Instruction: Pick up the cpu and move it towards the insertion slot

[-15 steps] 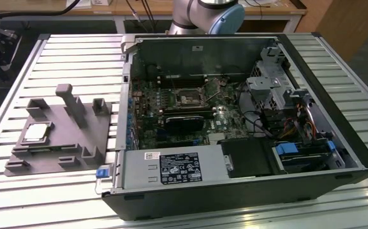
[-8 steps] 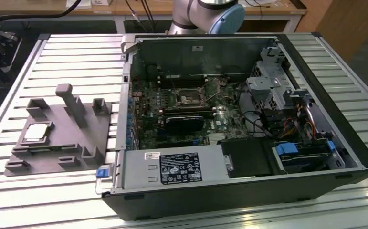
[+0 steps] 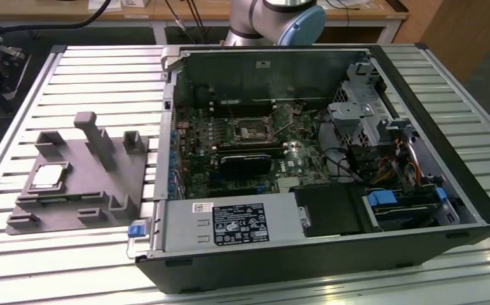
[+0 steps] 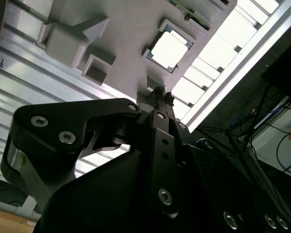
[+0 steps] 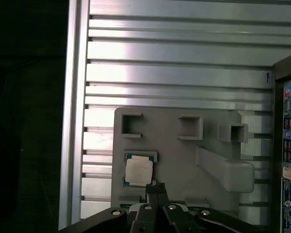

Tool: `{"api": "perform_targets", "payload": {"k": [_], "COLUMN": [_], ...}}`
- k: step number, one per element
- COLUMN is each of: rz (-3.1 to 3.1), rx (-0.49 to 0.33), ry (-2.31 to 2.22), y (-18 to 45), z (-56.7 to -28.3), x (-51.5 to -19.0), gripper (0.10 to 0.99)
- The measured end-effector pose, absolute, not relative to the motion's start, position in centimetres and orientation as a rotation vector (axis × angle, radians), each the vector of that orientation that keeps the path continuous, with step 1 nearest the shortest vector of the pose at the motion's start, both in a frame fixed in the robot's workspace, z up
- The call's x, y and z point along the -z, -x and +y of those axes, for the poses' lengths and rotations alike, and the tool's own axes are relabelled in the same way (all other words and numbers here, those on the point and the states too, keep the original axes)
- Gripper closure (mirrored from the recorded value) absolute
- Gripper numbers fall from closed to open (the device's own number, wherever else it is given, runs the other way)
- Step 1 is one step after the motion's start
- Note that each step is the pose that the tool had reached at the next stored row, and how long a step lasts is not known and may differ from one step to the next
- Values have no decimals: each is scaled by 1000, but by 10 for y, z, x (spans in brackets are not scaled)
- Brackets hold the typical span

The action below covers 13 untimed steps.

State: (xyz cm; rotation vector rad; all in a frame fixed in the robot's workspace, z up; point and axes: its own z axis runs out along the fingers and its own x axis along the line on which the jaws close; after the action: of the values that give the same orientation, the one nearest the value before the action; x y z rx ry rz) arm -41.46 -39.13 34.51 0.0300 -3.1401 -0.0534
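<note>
The gripper is pinched closed w/ nothing in it, up above the grey tray & not touching it. The cpu lies flat in its little pocket on the tray, shiny side up. In the exterior view the tray sits on the metal table at the exterior view's left, beside the open computer. The insertion slot is inside the computer, well apart from the cpu, w/ a black card near it
</note>
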Motion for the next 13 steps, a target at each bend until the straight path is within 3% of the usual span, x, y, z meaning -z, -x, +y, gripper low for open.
{"api": "perform_targets", "payload": {"k": [13], "rz": [-3140], "rx": [48], "ry": [-30], "y": [416], "z": [-391], "x": [-335], "gripper": [980]}}
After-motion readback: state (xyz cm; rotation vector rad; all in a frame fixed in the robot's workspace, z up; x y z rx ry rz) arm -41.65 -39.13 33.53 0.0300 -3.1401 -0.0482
